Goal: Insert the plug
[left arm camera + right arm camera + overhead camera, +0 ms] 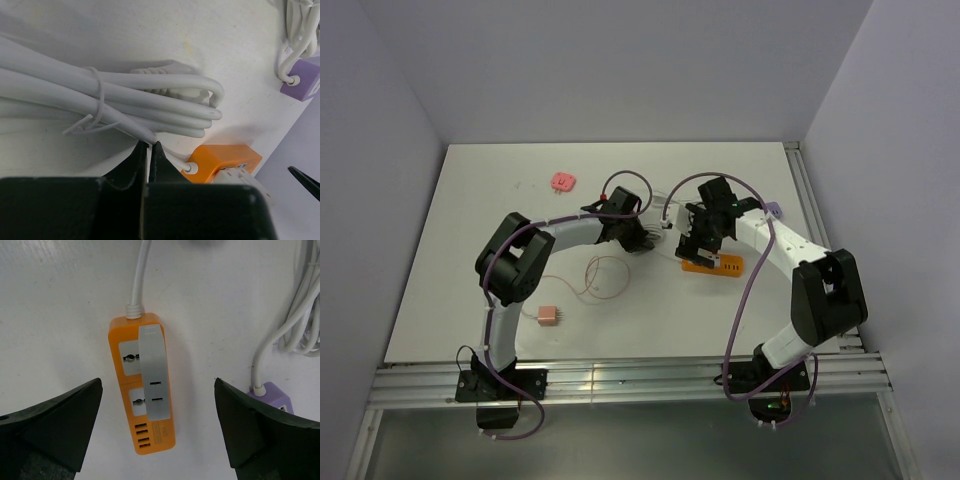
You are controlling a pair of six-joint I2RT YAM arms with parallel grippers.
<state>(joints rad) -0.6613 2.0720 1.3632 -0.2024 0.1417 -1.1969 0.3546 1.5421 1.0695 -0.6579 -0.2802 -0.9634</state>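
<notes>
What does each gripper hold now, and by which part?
Right gripper: open over the orange power strip, nothing held. Left gripper: shut beside the white cable bundle; a grip cannot be told.

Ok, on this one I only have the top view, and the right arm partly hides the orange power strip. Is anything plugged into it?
Observer: Yes. In the right wrist view a slim white-grey plug sits in the orange power strip.
Reviewer: And the right jaws?
Observer: Wide open, one on each side above the strip, touching nothing.
Reviewer: What about the left side?
Observer: The left jaws are shut, with their tips at a tied bundle of white cable. I cannot tell whether they pinch anything.
</notes>
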